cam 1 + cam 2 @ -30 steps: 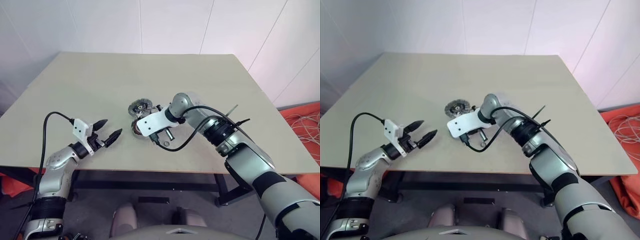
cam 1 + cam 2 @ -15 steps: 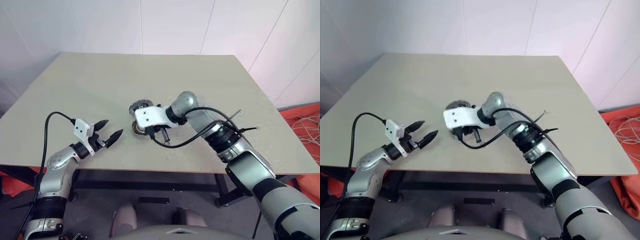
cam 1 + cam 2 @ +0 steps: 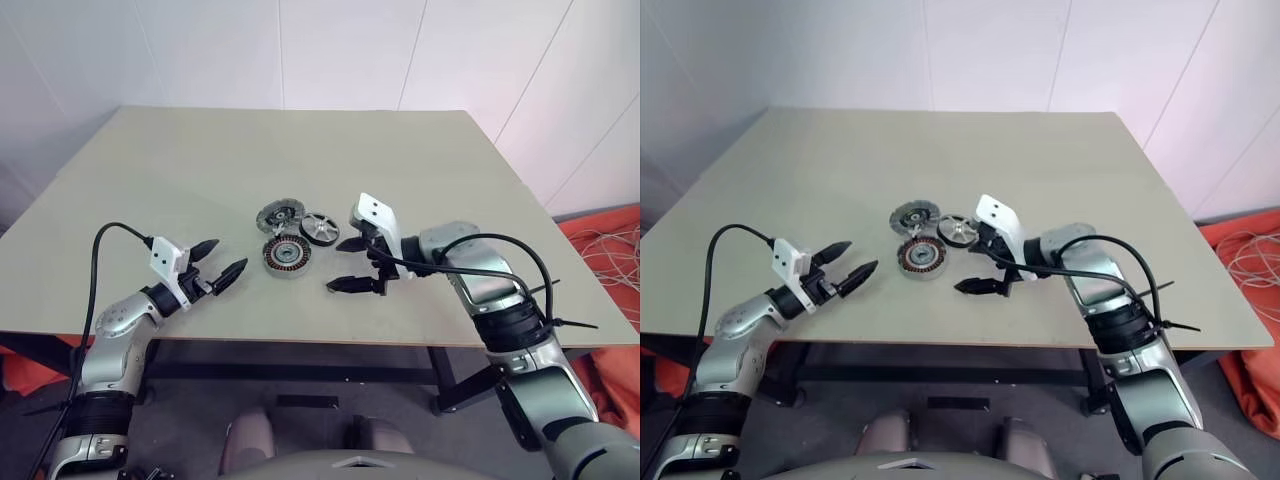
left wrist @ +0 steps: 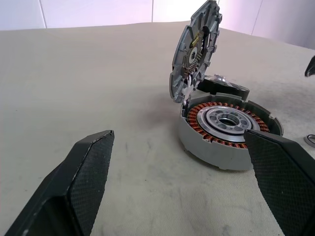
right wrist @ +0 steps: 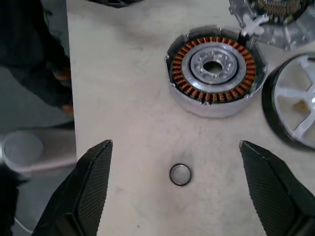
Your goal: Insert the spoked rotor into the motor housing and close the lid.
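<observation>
Right end effector (image 3: 354, 265) agape, spoked rotor (image 3: 319, 228) beside

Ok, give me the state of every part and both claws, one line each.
motor housing: open, copper windings exposed, no rotor inside.
lid: tilted up at the housing's edge, not closed.
spoked rotor: lying on the table beside the housing.
small metal ring: loose on the table.
left claw: open, empty.
right claw: open, empty.

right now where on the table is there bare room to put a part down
Bare: the far half of the table behind the lid, and the strip between the left claw and the motor housing. Crowded: housing, lid, spoked rotor and small ring cluster beside the open right claw.
</observation>
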You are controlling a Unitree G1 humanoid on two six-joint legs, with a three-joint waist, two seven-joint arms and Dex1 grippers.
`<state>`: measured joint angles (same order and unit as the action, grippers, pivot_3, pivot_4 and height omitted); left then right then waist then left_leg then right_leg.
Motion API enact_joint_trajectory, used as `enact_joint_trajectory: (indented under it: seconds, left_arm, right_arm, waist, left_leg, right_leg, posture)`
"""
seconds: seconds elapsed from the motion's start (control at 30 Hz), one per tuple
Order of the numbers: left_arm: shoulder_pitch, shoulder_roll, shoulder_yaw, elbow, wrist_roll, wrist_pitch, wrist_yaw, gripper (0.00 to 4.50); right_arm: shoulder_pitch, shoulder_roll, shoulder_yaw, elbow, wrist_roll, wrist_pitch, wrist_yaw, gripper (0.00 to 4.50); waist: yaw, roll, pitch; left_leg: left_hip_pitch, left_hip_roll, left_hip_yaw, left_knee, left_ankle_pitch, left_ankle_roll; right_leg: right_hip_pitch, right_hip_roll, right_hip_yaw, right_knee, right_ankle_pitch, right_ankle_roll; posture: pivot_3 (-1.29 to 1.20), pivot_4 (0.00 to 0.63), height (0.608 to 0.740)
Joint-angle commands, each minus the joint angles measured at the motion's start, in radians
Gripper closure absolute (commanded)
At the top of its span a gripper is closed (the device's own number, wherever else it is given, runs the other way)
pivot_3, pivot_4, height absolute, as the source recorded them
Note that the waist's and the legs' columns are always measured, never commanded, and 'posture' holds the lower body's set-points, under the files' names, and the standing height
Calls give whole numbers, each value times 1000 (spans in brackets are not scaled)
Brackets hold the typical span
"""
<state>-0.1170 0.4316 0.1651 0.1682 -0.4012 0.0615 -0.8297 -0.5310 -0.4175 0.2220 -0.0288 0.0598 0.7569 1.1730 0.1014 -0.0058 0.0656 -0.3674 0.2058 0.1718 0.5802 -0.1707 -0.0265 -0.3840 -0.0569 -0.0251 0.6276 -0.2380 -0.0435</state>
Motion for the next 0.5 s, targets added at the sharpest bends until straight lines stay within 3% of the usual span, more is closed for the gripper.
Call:
enact_joint_trajectory:
  seconds: [0.03,0.2,0.5]
  left_arm:
    - [-20,10,9,-9,-3,-13,-8,0]
    - [-2,14,11,-26,-14,-7,-24,0]
    - [18,16,8,-42,-8,-5,-31,0]
  right_arm:
    - [16,13,-17,-28,37,-18,-68,32]
    - [69,28,20,22,17,-121,-152,32]
    - [105,3,68,88,10,-239,-177,32]
  waist:
    - [0,0,0]
    - [0,0,0]
    - [0,0,0]
  left_leg:
    - [0,0,0,0,0,-1]
    - [0,0,0,0,1,-1]
    - [0,0,0,0,0,-1]
  right_leg:
    - [0,0,0,0,0,0]
    - [0,0,0,0,0,0]
    - [0,0,0,-1,0,0]
  posture:
    - [0,0,740]
    - [0,0,740]
    - [0,0,740]
